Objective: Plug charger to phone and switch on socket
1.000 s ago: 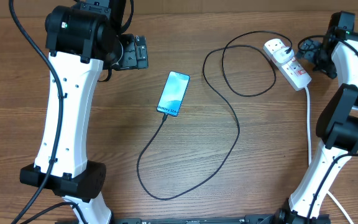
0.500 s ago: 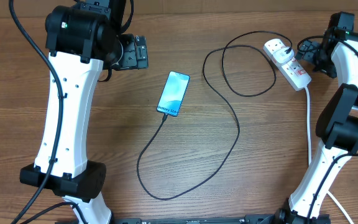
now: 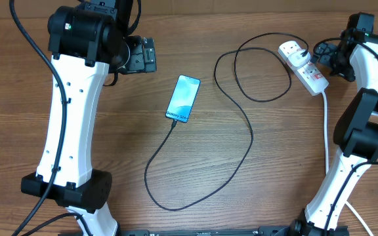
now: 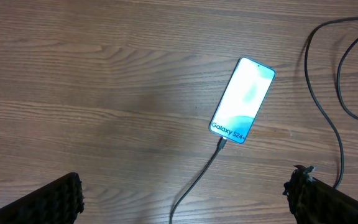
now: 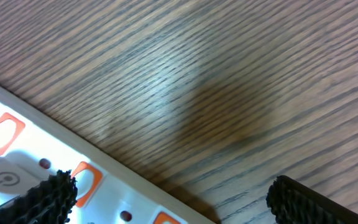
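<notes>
Both grippers, the left gripper [image 3: 148,56] near the phone [image 3: 183,98] at mid-table [image 3: 123,124] and the right gripper [image 3: 325,59] just beside the socket [image 3: 304,65], are held wide apart and empty, so the light socket could be shoved, and the charger [image 3: 251,134] tugged from the phone, if a red switch [image 5: 82,180] is pressed off-centre.
</notes>
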`<state>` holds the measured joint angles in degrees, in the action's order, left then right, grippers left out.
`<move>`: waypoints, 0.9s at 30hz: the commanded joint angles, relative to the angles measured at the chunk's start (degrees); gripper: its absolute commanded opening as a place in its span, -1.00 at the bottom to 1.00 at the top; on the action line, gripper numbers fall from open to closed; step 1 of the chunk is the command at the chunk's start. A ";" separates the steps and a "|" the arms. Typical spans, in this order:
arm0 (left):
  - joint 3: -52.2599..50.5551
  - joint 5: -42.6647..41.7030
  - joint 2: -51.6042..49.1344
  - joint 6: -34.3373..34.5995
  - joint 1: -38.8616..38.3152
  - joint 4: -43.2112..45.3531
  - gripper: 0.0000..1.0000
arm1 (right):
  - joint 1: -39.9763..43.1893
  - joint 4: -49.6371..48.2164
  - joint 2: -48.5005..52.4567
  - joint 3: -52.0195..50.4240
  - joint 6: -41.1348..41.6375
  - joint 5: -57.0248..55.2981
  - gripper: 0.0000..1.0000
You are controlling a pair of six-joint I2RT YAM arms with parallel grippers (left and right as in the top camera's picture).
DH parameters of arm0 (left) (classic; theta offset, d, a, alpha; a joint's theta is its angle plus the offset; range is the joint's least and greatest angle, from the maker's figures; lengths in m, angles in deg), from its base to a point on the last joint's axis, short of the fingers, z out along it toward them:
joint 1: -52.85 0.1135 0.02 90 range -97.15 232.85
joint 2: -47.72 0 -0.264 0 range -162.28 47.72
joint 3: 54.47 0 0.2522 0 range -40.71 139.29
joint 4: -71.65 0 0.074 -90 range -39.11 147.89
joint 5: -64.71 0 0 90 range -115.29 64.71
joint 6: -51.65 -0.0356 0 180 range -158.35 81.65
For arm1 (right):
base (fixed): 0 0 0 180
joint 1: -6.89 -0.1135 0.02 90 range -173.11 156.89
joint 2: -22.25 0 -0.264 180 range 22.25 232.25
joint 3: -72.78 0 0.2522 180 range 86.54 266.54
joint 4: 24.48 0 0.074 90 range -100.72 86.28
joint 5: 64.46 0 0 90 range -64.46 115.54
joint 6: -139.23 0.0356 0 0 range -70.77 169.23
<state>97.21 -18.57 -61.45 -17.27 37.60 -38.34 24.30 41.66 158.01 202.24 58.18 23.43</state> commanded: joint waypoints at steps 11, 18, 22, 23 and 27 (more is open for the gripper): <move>-0.31 0.92 -0.17 0.81 0.33 0.04 1.00 | -0.96 0.35 0.83 -0.26 -0.44 0.48 1.00; -0.31 0.94 -0.17 0.81 0.33 0.04 0.99 | -0.96 0.37 0.94 -0.26 -0.11 -0.81 1.00; -0.31 0.94 -0.17 0.81 0.33 0.04 1.00 | -0.96 0.42 1.33 -0.26 -0.11 -0.81 1.00; -0.33 0.94 -0.17 0.81 0.33 0.04 0.99 | -0.96 0.39 1.64 -0.26 -0.11 -0.85 1.00; -0.31 0.94 -0.17 0.81 0.33 0.04 0.99 | -0.96 0.39 3.04 -0.26 -0.09 -0.83 1.00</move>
<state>97.21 -18.57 -61.45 -17.29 37.60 -38.34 23.71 42.06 158.89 202.24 58.22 23.15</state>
